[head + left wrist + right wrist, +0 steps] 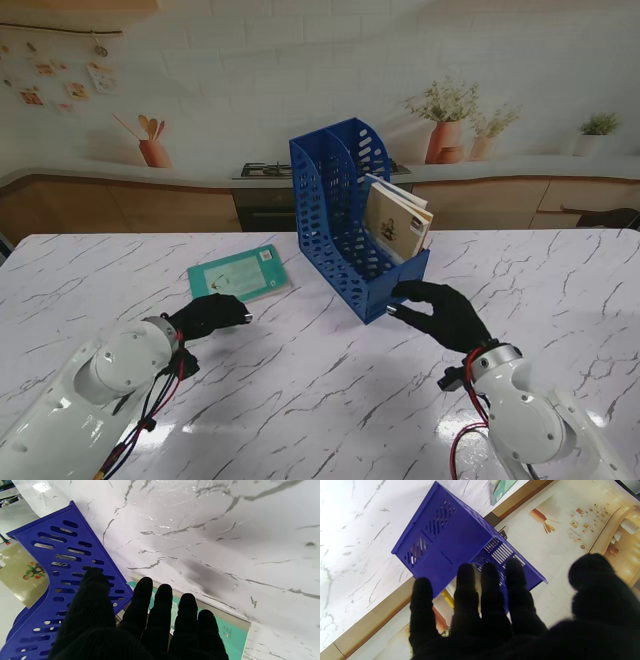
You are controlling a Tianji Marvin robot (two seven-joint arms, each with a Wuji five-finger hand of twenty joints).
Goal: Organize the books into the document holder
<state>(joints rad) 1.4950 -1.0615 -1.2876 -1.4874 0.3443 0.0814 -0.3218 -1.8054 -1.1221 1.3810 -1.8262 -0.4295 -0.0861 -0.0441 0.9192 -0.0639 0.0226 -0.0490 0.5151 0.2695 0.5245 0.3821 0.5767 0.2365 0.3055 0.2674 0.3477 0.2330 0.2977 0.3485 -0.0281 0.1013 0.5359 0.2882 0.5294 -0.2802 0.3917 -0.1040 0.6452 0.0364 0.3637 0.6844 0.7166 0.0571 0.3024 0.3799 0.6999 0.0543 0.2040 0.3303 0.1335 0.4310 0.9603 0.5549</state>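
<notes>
We find the task partly complete. The blue document holder (352, 215) stands upright on the marble desk (330, 400), near the centre. One book (395, 225), tan-covered with an illustration, sits leaning in the right-hand compartment; whether it is a single volume or two pressed together, we cannot tell. The left-hand compartment appears empty as far as the stand view shows.

One teal book (240, 273) remains outside, lying flat on the desk to the left of the holder and apart from it. In our judgement this is the outstanding item: it has yet to be lifted and slotted in.

Our left hand (212, 314) hovers just nearer to us than the teal book, fingers (161, 610) extended and spread, holding nothing; the left wrist view shows the fingertips over the book's near edge, though contact cannot be confirmed.

Our right hand (440, 310) is at the holder's front right corner, fingers apart and thumb set off, gripping nothing. Whether it touches the front wall to steady it cannot be established.
</notes>
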